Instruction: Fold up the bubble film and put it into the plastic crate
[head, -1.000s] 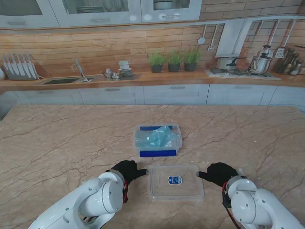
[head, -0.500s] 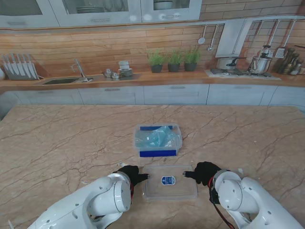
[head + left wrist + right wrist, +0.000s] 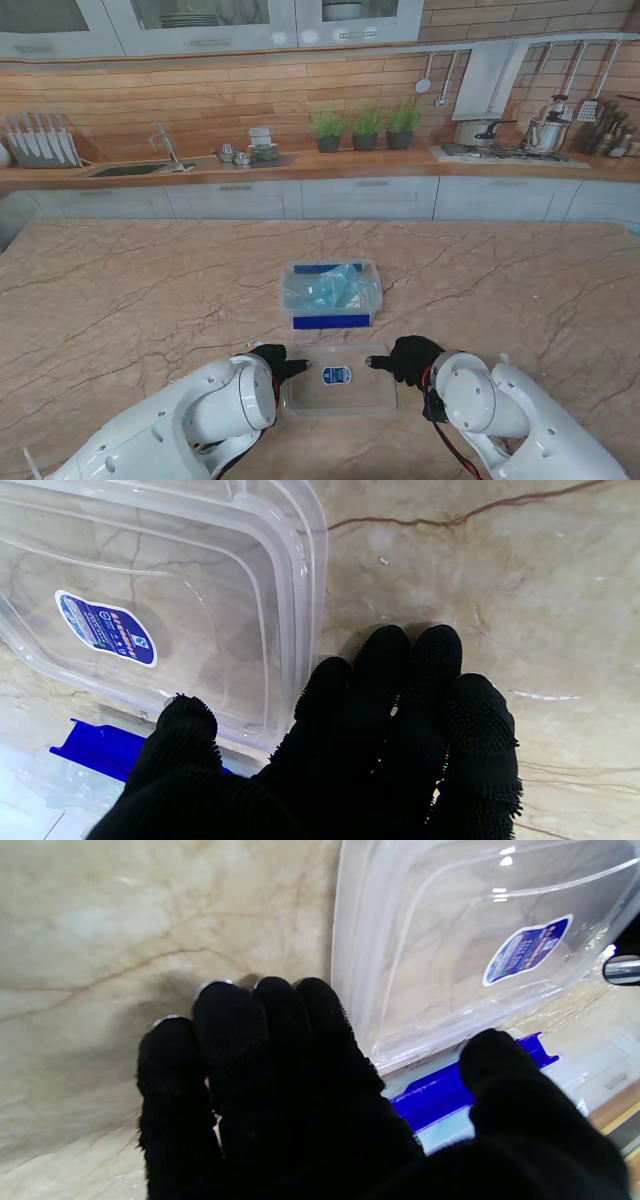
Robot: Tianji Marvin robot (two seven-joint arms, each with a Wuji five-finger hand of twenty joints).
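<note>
The bubble film (image 3: 328, 287) already sits bunched inside the plastic crate (image 3: 331, 320), which stands mid-desk, farther from me than the two hands. Between the crate and the robot lies the clear lid (image 3: 338, 381) with its blue sticker (image 3: 336, 375), flat on the marble desk (image 3: 120, 300), its long axis running left to right. The left hand (image 3: 272, 361) is at the lid's left short edge and the right hand (image 3: 405, 358) at its right short edge, so each is equally near its own end.

In the wrist views both hands have fingers extended side by side and the thumb spread; the left hand's fingers (image 3: 385, 680) rest on the desk just beside the rim, holding nothing that I can see, and the right hand's fingers (image 3: 280, 1025) do likewise. Whether either thumb touches the lid's edge I cannot tell.

Compared with a second ago, the lid has slid somewhat leftward, and the right hand has moved leftward with it, while the left has stayed nearly in place.
</note>
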